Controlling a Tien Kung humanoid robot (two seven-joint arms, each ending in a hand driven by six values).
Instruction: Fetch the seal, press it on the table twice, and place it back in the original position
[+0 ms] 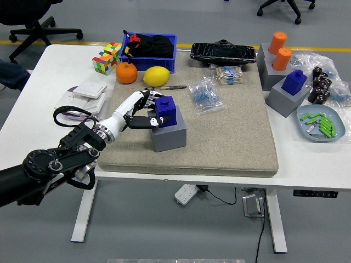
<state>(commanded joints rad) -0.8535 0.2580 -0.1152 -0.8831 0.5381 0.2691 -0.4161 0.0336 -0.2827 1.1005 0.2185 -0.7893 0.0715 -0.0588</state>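
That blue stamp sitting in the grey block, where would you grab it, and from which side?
Probably by the blue seal's upper body, the only part standing clear of the grey holder that hides its base. Pinch its upright side faces and lift straight up. Coming from the left suits it: the left hand is already there, fingers closed around the seal, and that side of the mat is bare.

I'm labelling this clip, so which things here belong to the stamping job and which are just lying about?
In the job: blue seal, its grey holder, left hand, beige mat.

Lying about: orange, lemon, Rubik's cube, blue bin, pen.
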